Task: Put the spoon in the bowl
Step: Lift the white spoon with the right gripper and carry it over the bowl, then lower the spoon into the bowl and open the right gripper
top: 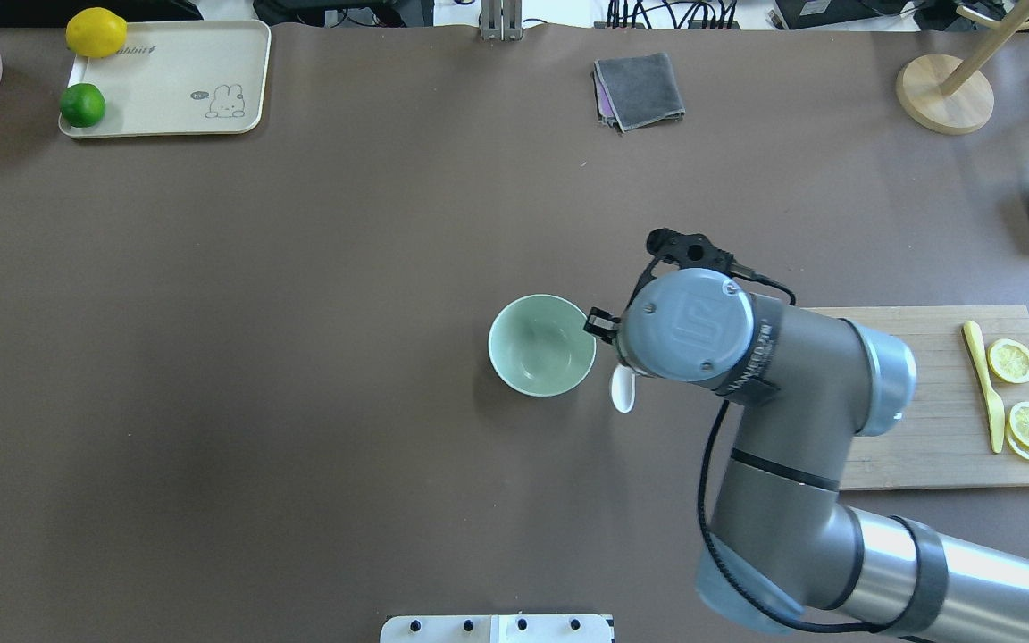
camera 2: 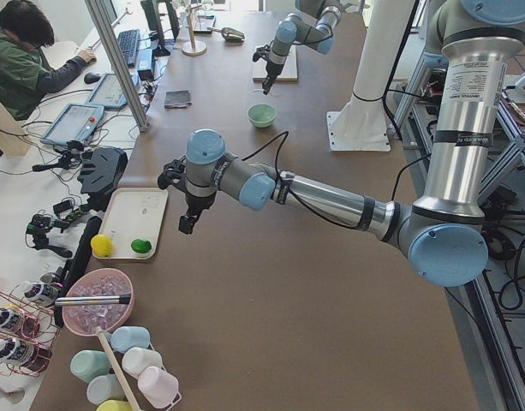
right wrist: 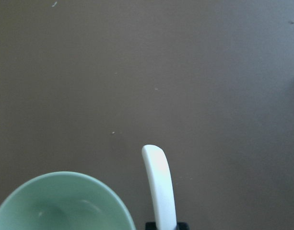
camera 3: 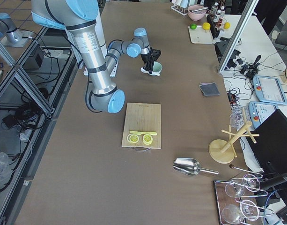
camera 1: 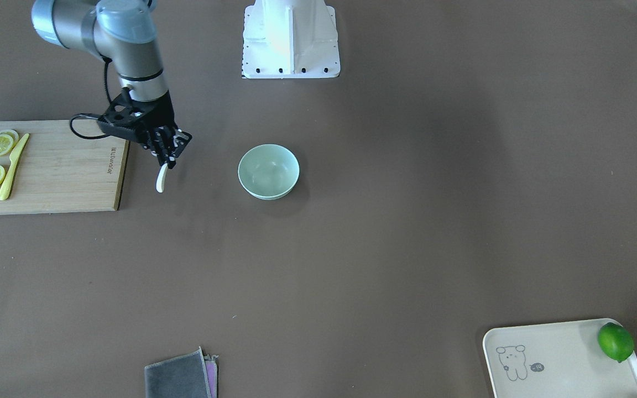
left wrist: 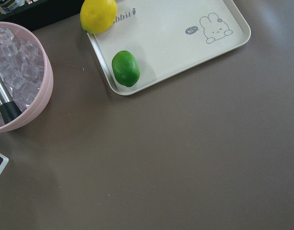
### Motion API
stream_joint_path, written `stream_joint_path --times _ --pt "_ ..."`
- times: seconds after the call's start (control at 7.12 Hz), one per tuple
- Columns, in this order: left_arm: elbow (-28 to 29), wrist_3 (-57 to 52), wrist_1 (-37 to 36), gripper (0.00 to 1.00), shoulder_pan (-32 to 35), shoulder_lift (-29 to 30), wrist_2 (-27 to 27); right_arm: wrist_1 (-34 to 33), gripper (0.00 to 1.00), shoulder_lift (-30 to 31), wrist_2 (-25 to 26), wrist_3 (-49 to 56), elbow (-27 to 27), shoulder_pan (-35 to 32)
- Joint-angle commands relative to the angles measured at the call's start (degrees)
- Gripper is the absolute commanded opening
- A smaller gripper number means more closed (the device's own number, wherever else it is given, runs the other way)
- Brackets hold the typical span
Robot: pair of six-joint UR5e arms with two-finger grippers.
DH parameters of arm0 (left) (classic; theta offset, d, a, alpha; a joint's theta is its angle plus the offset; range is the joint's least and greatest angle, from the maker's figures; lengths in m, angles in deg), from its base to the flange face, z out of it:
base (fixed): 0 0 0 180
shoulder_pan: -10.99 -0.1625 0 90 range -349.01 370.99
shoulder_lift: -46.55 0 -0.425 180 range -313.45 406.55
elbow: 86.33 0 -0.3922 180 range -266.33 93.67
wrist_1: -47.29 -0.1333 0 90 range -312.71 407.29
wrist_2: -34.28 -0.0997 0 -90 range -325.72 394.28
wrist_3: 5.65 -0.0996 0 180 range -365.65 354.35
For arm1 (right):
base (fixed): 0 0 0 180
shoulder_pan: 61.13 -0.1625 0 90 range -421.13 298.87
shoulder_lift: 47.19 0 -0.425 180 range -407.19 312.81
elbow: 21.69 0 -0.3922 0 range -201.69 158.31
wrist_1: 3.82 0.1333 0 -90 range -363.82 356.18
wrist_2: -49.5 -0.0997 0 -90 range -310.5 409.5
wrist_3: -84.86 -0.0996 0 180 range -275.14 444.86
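My right fingers (camera 1: 171, 159) pinch one end of the white soup spoon (top: 623, 390), which hangs above the counter (top: 300, 357) at 4 o'clock off the mint-green bowl (top: 541, 346) seen from overhead, so I would carry it toward 10 o'clock, over the bowl's middle, and lower before releasing.

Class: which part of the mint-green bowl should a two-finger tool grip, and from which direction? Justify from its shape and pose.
Probably the rim of the bowl, from straight above, one finger inside and one outside: it stands upright and open, and its smooth round sides look too wide to span. Choose the rim away from the right tool, which holds the spoon beside it.
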Motion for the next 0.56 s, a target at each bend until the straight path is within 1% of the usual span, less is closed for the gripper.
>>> stream_joint_path --times 0.0,0.42 --pt "-0.07 -0.03 0.01 0.99 0.0 -0.19 0.0 -1.98 0.0 -9.05 1.33 -2.9 -8.32 0.89" --pt "-0.78 -0.03 0.1 0.99 0.0 -1.07 0.0 -1.89 0.0 -8.79 4.14 -1.67 -8.34 0.89"
